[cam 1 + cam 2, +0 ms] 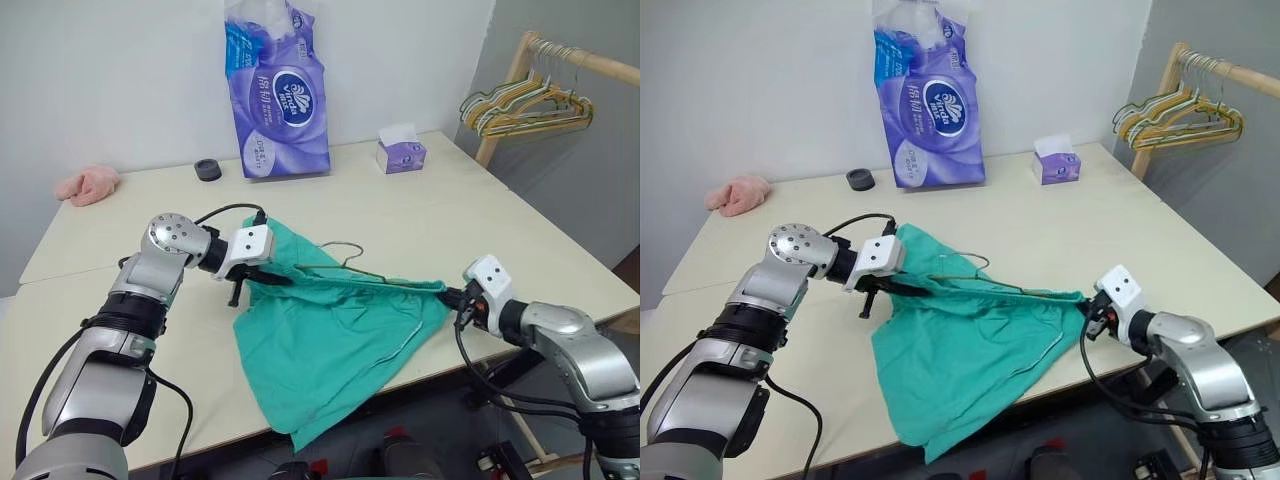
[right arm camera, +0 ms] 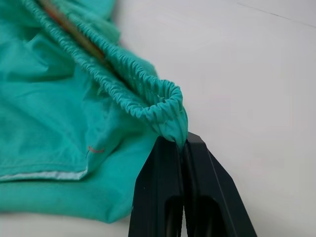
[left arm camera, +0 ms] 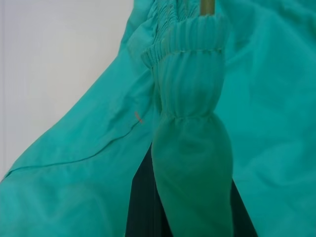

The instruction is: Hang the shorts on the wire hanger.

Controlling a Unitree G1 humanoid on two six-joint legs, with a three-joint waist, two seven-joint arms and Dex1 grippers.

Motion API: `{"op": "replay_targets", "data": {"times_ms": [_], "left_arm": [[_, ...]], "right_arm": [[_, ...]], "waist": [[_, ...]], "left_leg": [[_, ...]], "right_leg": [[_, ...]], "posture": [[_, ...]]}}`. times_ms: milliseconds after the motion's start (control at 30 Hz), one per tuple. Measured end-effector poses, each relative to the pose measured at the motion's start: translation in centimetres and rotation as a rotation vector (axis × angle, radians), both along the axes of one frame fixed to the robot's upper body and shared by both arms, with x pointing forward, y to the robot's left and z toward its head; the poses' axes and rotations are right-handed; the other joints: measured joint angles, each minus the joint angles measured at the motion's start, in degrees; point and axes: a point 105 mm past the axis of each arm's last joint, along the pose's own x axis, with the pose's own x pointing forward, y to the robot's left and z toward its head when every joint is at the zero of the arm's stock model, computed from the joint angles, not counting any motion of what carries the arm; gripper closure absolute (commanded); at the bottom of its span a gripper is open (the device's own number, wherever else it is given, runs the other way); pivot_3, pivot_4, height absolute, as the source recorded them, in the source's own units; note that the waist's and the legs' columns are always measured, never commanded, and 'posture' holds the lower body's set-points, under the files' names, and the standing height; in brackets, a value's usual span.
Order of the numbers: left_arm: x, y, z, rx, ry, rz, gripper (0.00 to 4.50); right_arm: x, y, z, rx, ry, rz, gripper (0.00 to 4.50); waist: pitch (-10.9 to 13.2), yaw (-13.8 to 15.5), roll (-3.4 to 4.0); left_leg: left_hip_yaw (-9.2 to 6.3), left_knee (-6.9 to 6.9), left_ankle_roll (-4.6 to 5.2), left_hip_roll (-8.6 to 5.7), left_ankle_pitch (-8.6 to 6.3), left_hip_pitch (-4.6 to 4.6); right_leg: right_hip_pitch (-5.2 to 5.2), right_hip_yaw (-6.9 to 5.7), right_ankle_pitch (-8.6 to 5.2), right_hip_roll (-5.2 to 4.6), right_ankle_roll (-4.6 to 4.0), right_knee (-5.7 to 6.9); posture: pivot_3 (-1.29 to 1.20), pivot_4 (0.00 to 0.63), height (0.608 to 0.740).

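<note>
Shorts (image 1: 330, 340) (teal) stretched — both grippers (image 1: 262, 277) (image 1: 456, 297) pinching the waistband.

Your left arm reaches forward with its wrist bent inward, so the left pincer (image 1: 262, 281) points to the right and downward. Its black fingers are closed, pinching cloth of the shorts (image 1: 330, 340). Your right arm stretches out low with its wrist angled leftward. The right pincer (image 2: 183, 143) is clamped tight on the gathered waistband end.

A purple tissue pack (image 1: 277, 95), tissue box (image 1: 401, 153), black ring (image 1: 208, 169) and pink cloth (image 1: 87, 185) sit on the table (image 1: 520, 235).
</note>
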Motion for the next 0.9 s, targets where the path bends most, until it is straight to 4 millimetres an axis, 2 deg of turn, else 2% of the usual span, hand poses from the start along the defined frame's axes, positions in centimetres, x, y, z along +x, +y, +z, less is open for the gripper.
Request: {"op": "replay_targets", "data": {"times_ms": [200, 333, 467, 533, 633, 767, 900], "left_arm": [[1.0, -1.4, -0.9, 0.02, -0.067, 0.032, 4.5], [1.3, -2.0, -1.1, 0.018, -0.086, 0.048, 4.5], [1.4, -3.6, -1.4, -0.016, -0.095, 0.035, 4.5], [1.4, -3.9, -1.6, -0.012, -0.096, 0.031, 4.5], [1.5, -3.8, -1.6, -0.011, -0.098, 0.037, 4.5], [1.4, -3.9, -1.7, -0.012, -0.099, 0.035, 4.5], [1.1, -3.9, -2.0, -0.01, -0.093, 0.031, 4.5]], "right_arm": [[0.4, 1.3, 3.2, -0.071, -0.093, 0.083, 4.46], [0.9, 2.7, 3.8, -0.12, -0.12, 0.131, 4.46], [1.7, 5.5, 4.8, -0.171, -0.181, 0.218, 4.46], [1.7, 5.8, 4.7, -0.189, -0.184, 0.239, 4.46], [1.5, 5.4, 4.4, -0.21, -0.169, 0.242, 3.78], [1.0, 4.7, 4.2, -0.249, -0.155, 0.254, 2.4], [-0.7, 2.9, 3.7, -0.33, -0.095, 0.288, 0.98]], "waist": [[0.0, -0.11, -0.03], [0.01, -0.26, -0.03], [0.01, -0.42, -0.03], [0.01, -0.36, -0.05], [0.01, -0.39, -0.04], [0.01, -0.42, -0.04], [0.02, -0.19, -0.03]], "left_leg": [[-0.01, -0.01, 0.01, 0.02, -0.01, 0.0], [0.0, -0.01, 0.01, 0.02, 0.0, -0.01], [-0.01, 0.01, 0.0, 0.02, 0.0, -0.03], [-0.04, 0.01, 0.0, 0.02, 0.0, -0.06], [-0.03, 0.01, 0.0, 0.01, 0.0, -0.07], [-0.03, 0.0, 0.0, 0.01, -0.01, -0.07], [-0.02, 0.0, 0.01, 0.01, -0.01, -0.08]], "right_leg": [[0.03, -0.02, 0.0, 0.0, 0.02, -0.02], [0.02, -0.01, 0.0, 0.0, 0.02, -0.02], [0.02, -0.03, 0.0, 0.0, 0.02, -0.03], [0.02, -0.07, 0.0, 0.0, 0.02, -0.08], [-0.01, -0.03, 0.0, -0.01, 0.02, -0.08], [-0.01, -0.05, 0.0, -0.01, 0.02, -0.07], [0.0, -0.04, -0.01, -0.01, 0.03, -0.1]], "posture": [[-0.26, 0.018, 0.74], [-0.26, 0.019, 0.74], [-0.26, 0.02, 0.74], [-0.25, 0.021, 0.74], [-0.26, 0.023, 0.74], [-0.26, 0.025, 0.74], [-0.26, 0.026, 0.74]]}}
